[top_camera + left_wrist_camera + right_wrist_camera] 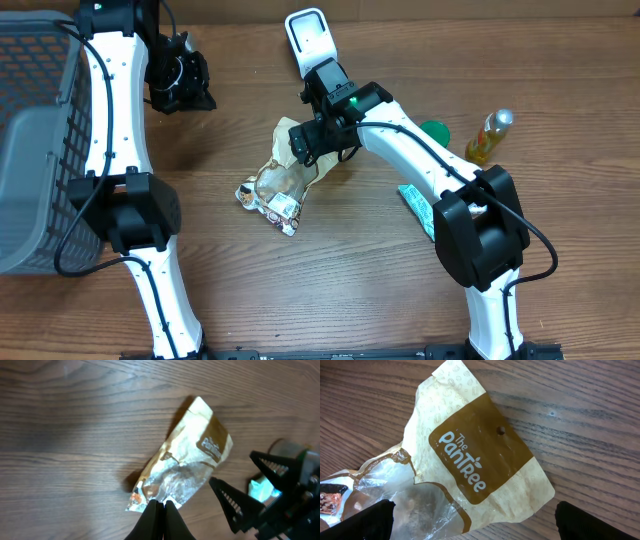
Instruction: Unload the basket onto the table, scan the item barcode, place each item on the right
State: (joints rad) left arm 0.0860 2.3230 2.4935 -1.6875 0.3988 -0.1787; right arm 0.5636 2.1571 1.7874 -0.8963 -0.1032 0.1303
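The item is a crumpled snack bag (280,182) with a brown "The Pantree" label (475,462) and a clear window, lying flat mid-table. A barcode label shows on it. My right gripper (306,146) hovers over the bag's far end, open wide, with one black finger on either side of the bag (475,522). My left gripper (183,84) is off to the far left, away from the bag. In the left wrist view its fingers (159,507) are pressed together with nothing between them, and the bag (185,467) lies below. A white scanner (308,38) stands at the back.
A grey mesh basket (40,130) fills the left edge. A yellow bottle (490,135), a green lid (436,130) and a teal packet (416,205) lie to the right, beside the right arm.
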